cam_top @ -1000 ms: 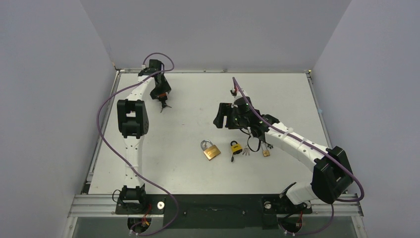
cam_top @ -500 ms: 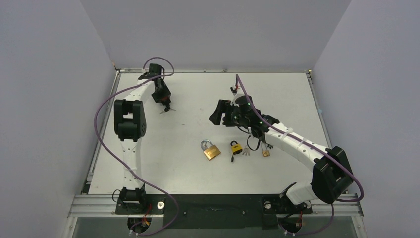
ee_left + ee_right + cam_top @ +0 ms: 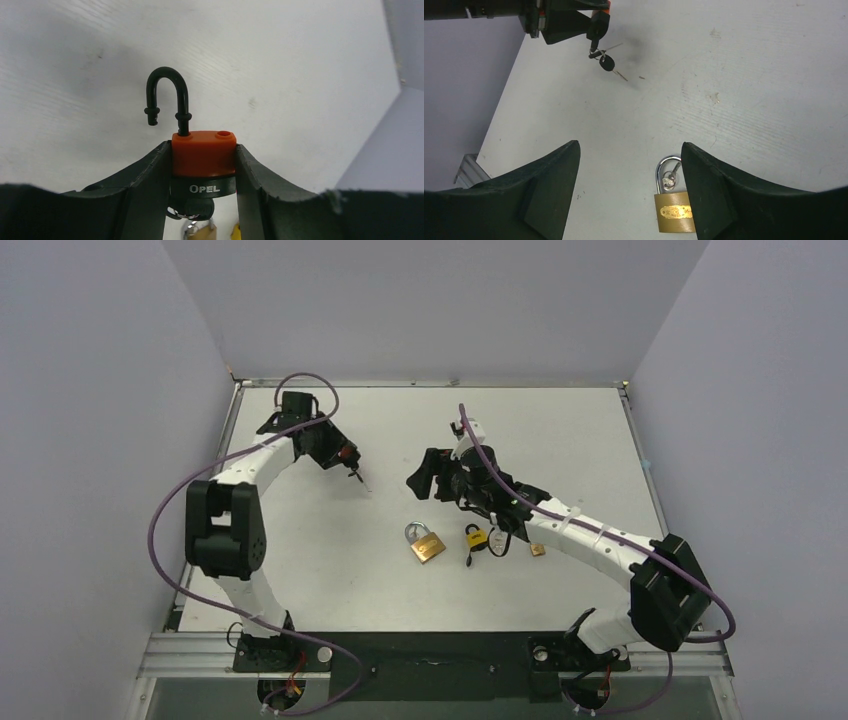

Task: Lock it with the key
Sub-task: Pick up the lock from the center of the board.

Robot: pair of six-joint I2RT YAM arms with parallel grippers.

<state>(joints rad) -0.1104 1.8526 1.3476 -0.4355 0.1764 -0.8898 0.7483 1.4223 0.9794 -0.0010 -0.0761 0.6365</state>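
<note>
Padlocks number four: orange padlock point(image 3: 203, 159) clamped in left claw point(image 3: 203, 147), two brass padlocks point(image 3: 675, 212) and yellow padlock point(image 3: 476, 536) on table point(image 3: 320, 575); right claw point(image 3: 630, 146) apart.

An orange padlock point(image 3: 203, 156) is clamped in the left gripper point(image 3: 203, 149), its open black shackle point(image 3: 167, 86) pointed toward 12 o'clock.
</note>
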